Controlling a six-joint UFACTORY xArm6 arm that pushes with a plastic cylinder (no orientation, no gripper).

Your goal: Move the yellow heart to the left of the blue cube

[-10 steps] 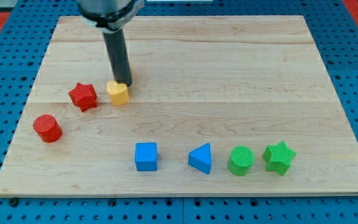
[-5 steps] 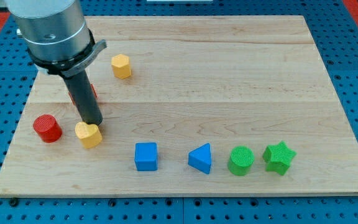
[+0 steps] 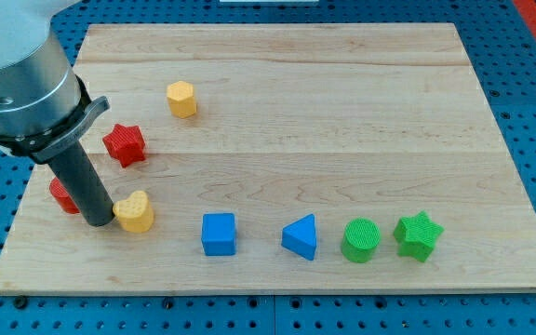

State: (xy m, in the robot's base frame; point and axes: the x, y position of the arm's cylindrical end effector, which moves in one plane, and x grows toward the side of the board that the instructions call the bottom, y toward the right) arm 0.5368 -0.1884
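Observation:
The yellow heart [image 3: 135, 211] lies on the wooden board [image 3: 342, 140] at the lower left, to the left of the blue cube [image 3: 219, 234] with a gap between them. My tip [image 3: 99, 221] rests on the board just left of the heart, touching or nearly touching its left side. The rod rises up and to the view's left toward the grey arm body [image 3: 21, 74].
A red cylinder [image 3: 61, 194] is partly hidden behind the rod. A red star [image 3: 124, 144] and a yellow hexagon block [image 3: 181, 98] lie above. A blue triangle [image 3: 301, 236], green cylinder [image 3: 360, 240] and green star [image 3: 418, 234] line up right of the cube.
My tip moved level toward the view's lower left, from the far side of the heart to the heart's left side. The heart slid down the board from beside the red star toward the blue cube's row.

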